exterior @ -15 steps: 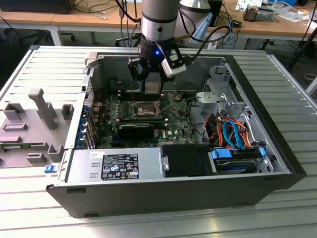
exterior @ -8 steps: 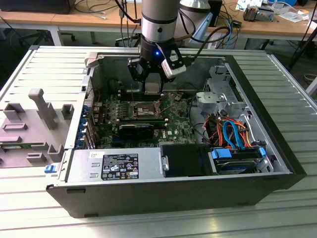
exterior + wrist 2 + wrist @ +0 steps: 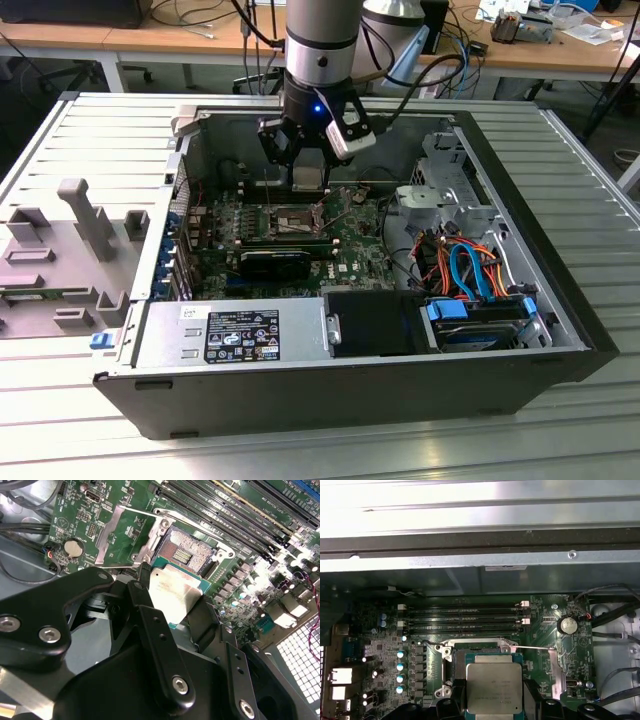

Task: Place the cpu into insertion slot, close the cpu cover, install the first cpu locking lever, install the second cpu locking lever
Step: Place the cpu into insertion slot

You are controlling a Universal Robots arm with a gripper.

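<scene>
**CPU in gripper, over socket, not seated**

Gripper is clamped on the cpu by two opposite edges. The chip is flat with its metal top up, likely so it meets the pins square. In the exterior view the cpu hangs at 12 o'clock of the insertion slot, above the motherboard. The slot's dark pin field shows past the chip's edge, so I judge it isn't in yet. The cpu cover lies flipped open beside the slot, leaving the opening clear. A thin locking lever looks unlatched.

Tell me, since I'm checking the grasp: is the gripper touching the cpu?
Touching. In the second wrist view the gripper pinches the cpu by opposite edges.
</scene>
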